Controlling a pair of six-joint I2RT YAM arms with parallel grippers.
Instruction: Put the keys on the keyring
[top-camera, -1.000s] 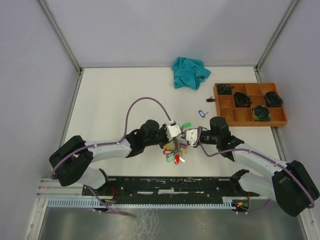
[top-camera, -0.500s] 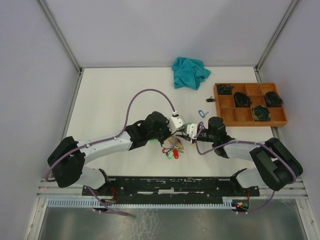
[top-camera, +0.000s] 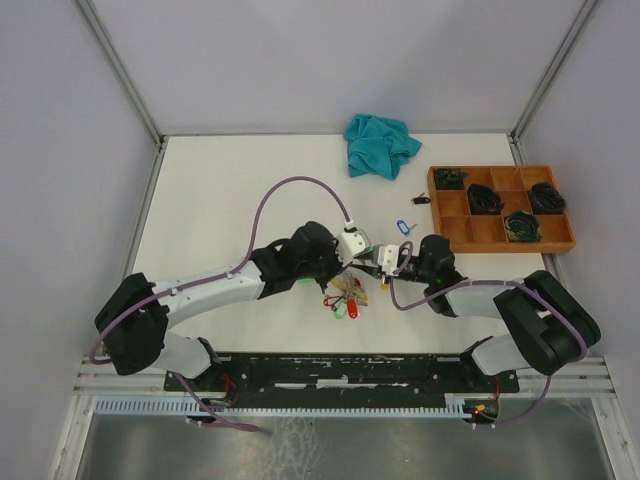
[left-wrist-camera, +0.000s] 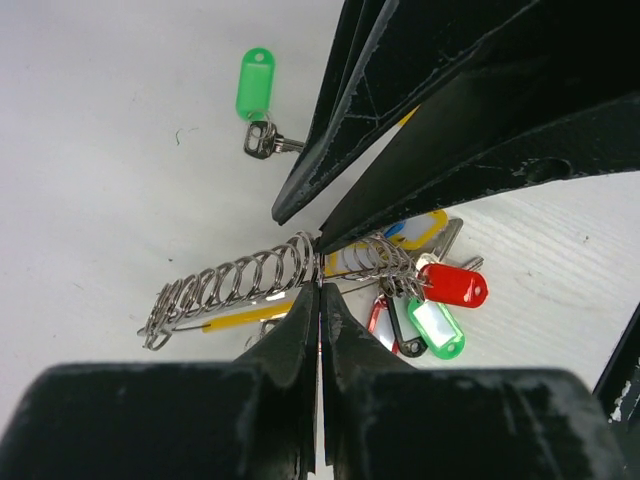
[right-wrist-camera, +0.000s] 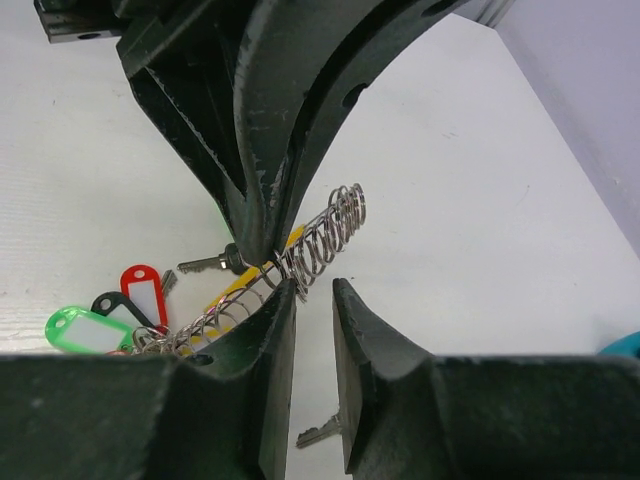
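My left gripper (left-wrist-camera: 320, 288) is shut on the thin wire of the keyring (left-wrist-camera: 318, 258), which runs through a row of small split loops (left-wrist-camera: 240, 278). Keys with red (left-wrist-camera: 455, 285), green (left-wrist-camera: 438, 330), black and yellow tags hang bunched at its right end. A green-tagged key (left-wrist-camera: 255, 90) lies apart on the table. My right gripper (right-wrist-camera: 315, 287) faces the left one, slightly open, its left fingertip (right-wrist-camera: 285, 292) touching the loops with nothing in the gap. From above, the two grippers (top-camera: 365, 264) meet over the bunch of keys (top-camera: 345, 300).
A blue-tagged key (top-camera: 403, 226) and a small dark item (top-camera: 420, 199) lie beyond the grippers. A wooden compartment tray (top-camera: 455, 212) stands at the right and a teal cloth (top-camera: 380, 145) at the back. A green-tagged key (right-wrist-camera: 320, 433) lies under my right gripper.
Over the last second both grippers shifted slightly away from the arm bases with the key bunch, and the right arm's elbow swung down. Little has moved in the last half second.
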